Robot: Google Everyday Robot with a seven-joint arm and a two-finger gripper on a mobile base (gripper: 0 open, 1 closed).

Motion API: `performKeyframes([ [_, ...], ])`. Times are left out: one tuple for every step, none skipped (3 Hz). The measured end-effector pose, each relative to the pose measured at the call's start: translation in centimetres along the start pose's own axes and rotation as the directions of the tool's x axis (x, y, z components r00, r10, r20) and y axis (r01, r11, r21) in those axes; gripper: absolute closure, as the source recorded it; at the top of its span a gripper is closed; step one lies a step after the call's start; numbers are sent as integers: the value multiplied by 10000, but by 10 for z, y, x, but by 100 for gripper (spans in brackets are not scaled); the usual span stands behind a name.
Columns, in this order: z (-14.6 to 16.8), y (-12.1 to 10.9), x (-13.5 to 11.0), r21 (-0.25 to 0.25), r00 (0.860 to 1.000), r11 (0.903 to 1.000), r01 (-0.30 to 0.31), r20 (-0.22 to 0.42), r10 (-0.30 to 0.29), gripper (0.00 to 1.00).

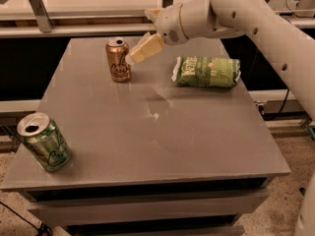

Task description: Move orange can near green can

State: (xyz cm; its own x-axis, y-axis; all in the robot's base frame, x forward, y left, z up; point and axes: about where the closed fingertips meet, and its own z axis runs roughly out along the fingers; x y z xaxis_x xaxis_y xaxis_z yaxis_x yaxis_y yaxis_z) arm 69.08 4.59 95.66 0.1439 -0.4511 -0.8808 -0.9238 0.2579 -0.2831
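We see the orange can (118,60) standing upright on the grey bench (162,132), towards the back on the left side, with its silver top facing up. The green can (45,142) stands well apart from it, close to the front left corner of the bench. Its opened top is turned towards us, and it leans a little in this view. Most of the left side of the bench lies between the two cans.

The hand (138,35) hangs above the back of the bench, just to the right of the orange can and at about the height of its top. It is spread and holds nothing. One cream finger (144,49) slants down and to the left, and its tip is right beside the upper right edge of the orange can. We cannot tell whether that tip touches the can or stops just short of it. The other finger sits higher, up near the back edge of the bench.

The white arm (256,18) reaches in from the right side of the view and crosses above the back right corner of the bench. Below it a green snack bag (206,72) lies flat on the bench, to the right of the orange can and apart from it.
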Motion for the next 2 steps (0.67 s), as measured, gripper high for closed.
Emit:
performKeyframes([
  [36, 1, 5, -366, 9998, 9993, 0, 204, 7, 0],
  [64, 9, 12, -848, 9990, 9964, -79, 430, 116, 0],
])
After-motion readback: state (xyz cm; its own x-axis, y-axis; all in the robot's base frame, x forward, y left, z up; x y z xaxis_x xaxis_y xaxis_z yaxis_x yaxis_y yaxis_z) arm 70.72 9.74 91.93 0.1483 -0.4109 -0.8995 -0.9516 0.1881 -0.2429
